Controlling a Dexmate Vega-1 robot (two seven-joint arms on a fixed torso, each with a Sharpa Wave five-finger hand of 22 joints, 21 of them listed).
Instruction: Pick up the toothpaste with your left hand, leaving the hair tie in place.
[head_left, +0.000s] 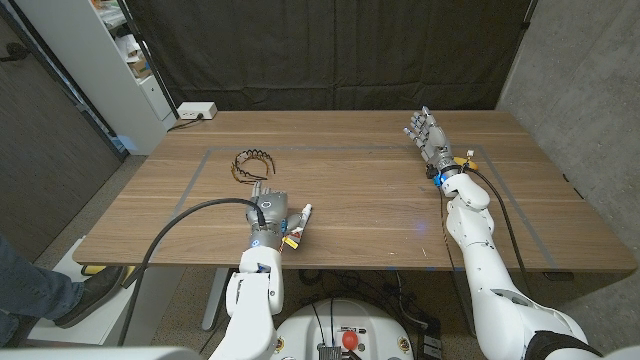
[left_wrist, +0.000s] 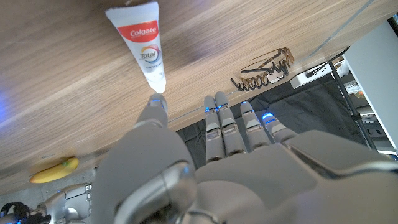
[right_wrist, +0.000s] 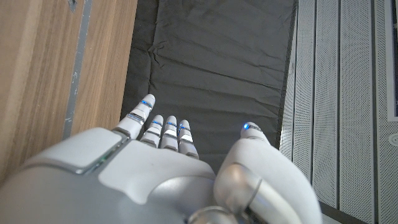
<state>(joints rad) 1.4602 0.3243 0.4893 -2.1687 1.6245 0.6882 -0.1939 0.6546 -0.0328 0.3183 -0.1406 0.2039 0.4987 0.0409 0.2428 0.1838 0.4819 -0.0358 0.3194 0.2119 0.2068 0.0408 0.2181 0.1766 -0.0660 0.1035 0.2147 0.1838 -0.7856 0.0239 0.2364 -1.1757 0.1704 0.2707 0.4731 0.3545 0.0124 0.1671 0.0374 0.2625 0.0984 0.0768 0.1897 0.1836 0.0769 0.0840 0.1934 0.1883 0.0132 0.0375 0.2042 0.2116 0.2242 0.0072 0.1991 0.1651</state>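
A white and red Colgate toothpaste tube (head_left: 300, 222) (left_wrist: 144, 43) lies on the wooden table (head_left: 360, 190) near its front edge. My left hand (head_left: 268, 210) (left_wrist: 205, 162) is just left of the tube, fingers stretched out and holding nothing. Its thumb tip comes right up to the tube's cap end; I cannot tell whether they touch. The dark, toothed hair tie (head_left: 252, 163) (left_wrist: 264, 70) lies farther back, beyond my left fingertips. At the back right, my right hand (head_left: 427, 135) (right_wrist: 161, 168) is held up with its fingers spread and nothing in it.
Grey tape (head_left: 200, 172) marks a rectangle on the tabletop. A white power strip (head_left: 195, 110) lies at the back left corner, with a white shelf (head_left: 120, 60) beside it. A person's leg and shoe (head_left: 40, 295) show at the lower left, beside the table.
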